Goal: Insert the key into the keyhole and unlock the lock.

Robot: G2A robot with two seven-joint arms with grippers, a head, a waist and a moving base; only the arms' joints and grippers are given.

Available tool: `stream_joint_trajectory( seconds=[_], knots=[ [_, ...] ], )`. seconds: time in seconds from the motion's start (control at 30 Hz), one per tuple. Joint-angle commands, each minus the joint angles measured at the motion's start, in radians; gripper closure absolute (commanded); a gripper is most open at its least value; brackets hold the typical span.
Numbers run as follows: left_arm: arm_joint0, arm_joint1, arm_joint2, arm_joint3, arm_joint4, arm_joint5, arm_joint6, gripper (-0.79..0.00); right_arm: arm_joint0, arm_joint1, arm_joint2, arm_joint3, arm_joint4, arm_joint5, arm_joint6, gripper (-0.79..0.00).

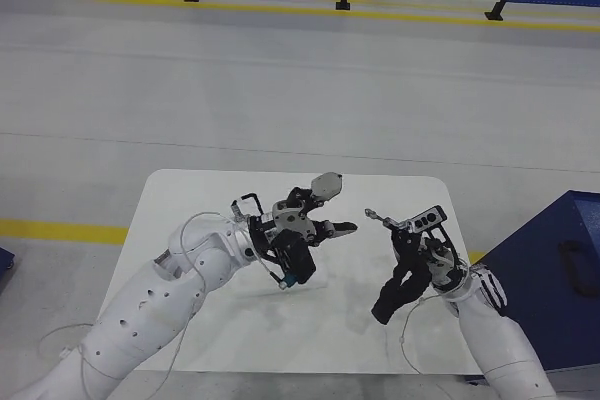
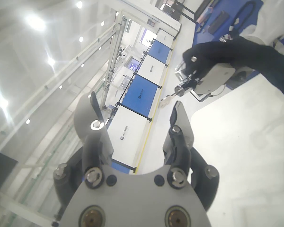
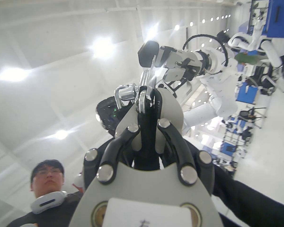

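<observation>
Task item: small chrome metal piece [image 3: 142, 83], part of the lock. It's pinched in the right gripper [image 3: 149, 98], fingers closed on it, above the white rounded table [image 1: 200, 210]. The left gripper [image 1: 332, 207] is near it, fingers spread wide, empty. A blue cabinet [image 1: 570, 280] sits beside the table. The piece's base is hidden between the fingers.

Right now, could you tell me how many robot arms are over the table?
2. The left arm is over the table's left half, jaws open; the right arm is over its right edge, jaws shut on the lock.
</observation>
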Motion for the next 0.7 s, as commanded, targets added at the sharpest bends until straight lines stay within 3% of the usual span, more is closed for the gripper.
stream_joint_trajectory(
  seconds=[0.0, 0.17, 0.2, 0.43, 0.47, 0.57, 0.67],
  knots=[
    [0.020, -0.003, -0.034, 0.002, -0.225, -0.086, -0.072, -0.785, 0.015, 0.005, 0.027, 0.005, -0.048, -0.050, 0.033, 0.000],
    [0.049, -0.026, -0.060, -0.013, -0.687, -0.195, -0.247, -0.785, 0.041, 0.012, 0.060, 0.010, -0.137, -0.153, 0.091, 0.000],
    [0.047, -0.031, -0.068, -0.008, -0.756, -0.181, -0.271, -0.785, 0.044, 0.012, 0.064, 0.006, -0.146, -0.157, 0.086, 0.000],
    [0.047, -0.031, -0.068, -0.008, -0.756, -0.181, -0.271, -0.785, 0.042, 0.012, 0.064, 0.003, -0.150, -0.158, 0.080, 0.000],
    [0.062, -0.033, -0.073, -0.005, -0.816, -0.172, -0.271, -0.785, 0.038, 0.014, 0.069, -0.013, -0.185, -0.179, 0.059, 0.000],
    [0.070, -0.045, -0.090, -0.005, -1.243, -0.162, -0.524, -0.785, 0.022, 0.019, 0.080, -0.049, -0.244, -0.198, 0.045, 0.000],
    [0.055, -0.053, -0.138, -0.041, -1.755, -0.018, -0.780, -0.785, 0.022, 0.024, 0.101, -0.066, -0.264, -0.185, 0.058, 0.000]
  ],
)
